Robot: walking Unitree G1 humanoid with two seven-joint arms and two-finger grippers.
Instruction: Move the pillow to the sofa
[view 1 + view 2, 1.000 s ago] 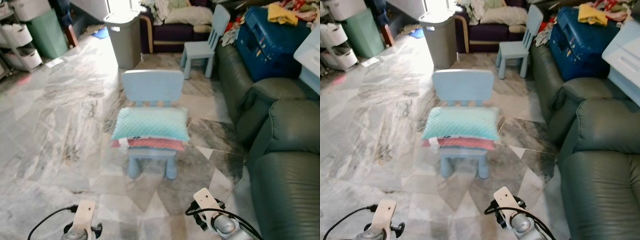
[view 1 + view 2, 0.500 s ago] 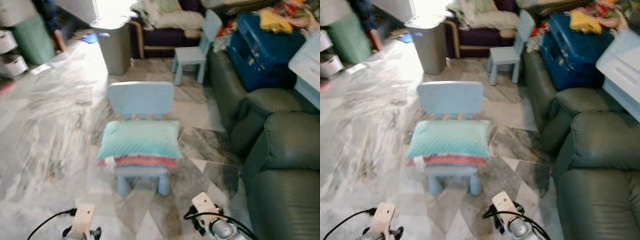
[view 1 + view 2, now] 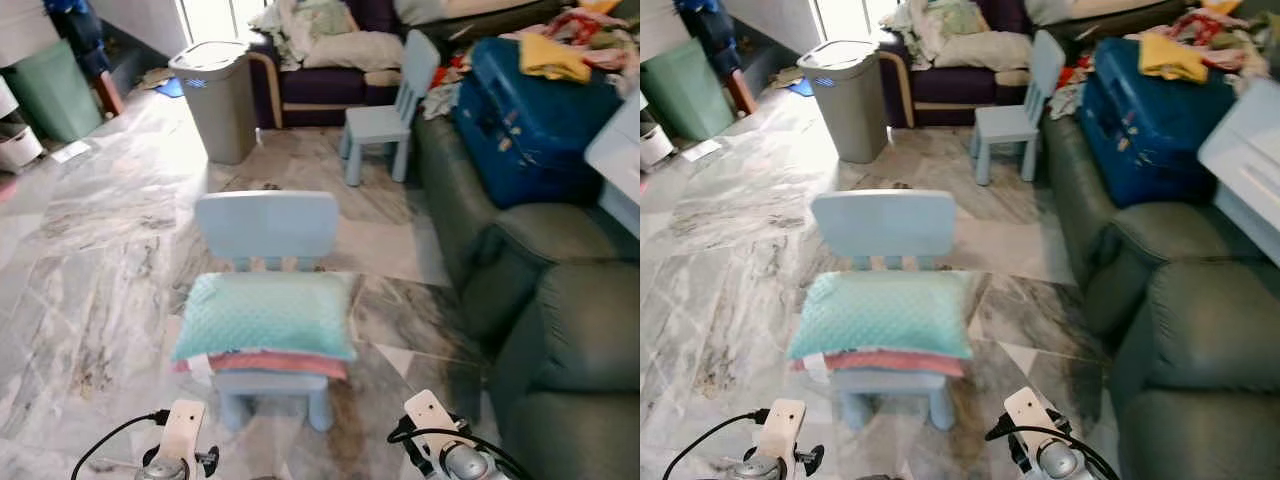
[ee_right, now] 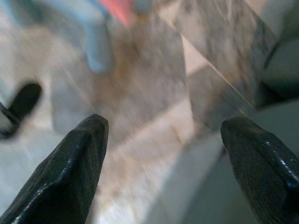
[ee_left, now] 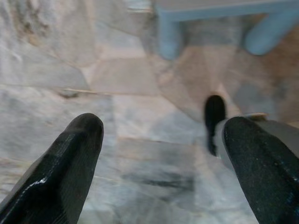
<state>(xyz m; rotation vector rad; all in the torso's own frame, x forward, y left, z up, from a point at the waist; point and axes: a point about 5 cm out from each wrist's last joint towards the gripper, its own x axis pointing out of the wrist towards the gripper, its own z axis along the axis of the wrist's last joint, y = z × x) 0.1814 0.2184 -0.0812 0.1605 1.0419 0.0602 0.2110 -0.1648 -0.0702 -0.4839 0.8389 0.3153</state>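
Teal pillow (image 3: 265,316) lies flat on the seat of a small blue chair (image 3: 267,226), stacked on a pink cushion (image 3: 275,362), filling the seat edge to edge w/ ends overhanging. Chair stands on marble floor (image 3: 90,270); dark green sofa (image 3: 560,330) is to its right, apart. Left gripper (image 5: 161,144) hangs low over the floor near the chair's front legs, fingers wide apart, nothing held. Right gripper (image 4: 163,149) likewise spread wide & empty, over floor by the sofa's base.
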